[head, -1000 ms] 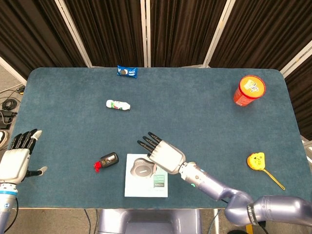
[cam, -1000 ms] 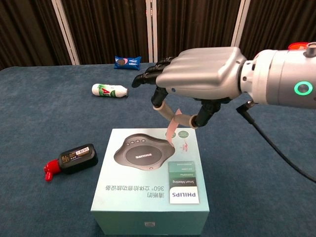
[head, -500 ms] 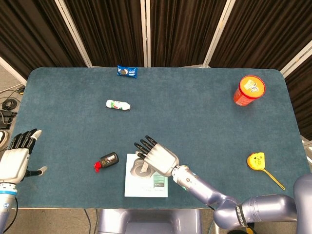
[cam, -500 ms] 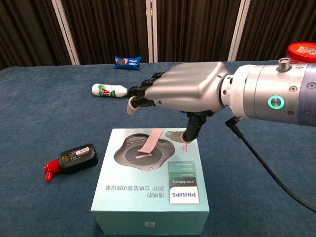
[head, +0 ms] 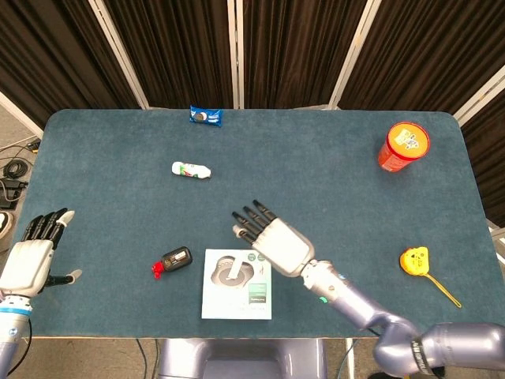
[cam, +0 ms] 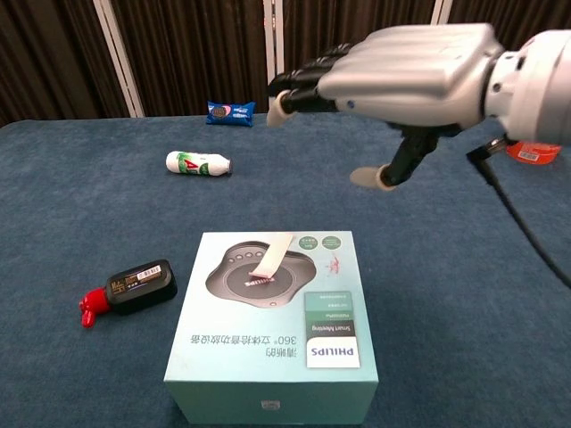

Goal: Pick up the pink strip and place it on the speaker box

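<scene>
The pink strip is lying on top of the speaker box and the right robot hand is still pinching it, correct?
Not quite. The pink strip does lie on the speaker box, but the right robot hand holds nothing: the chest view shows it open, raised clear above the box.

pink strip (cam: 272, 256) on speaker box (cam: 272, 348), right hand (cam: 401, 62) above

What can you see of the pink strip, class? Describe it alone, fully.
The pink strip is a thin, flat, pale pink band, like paper or film. It lies slanted on top of the speaker box, across the printed speaker picture, its upper end near the box's far edge. Only the box touches it; the right hand hovers above, apart.
</scene>
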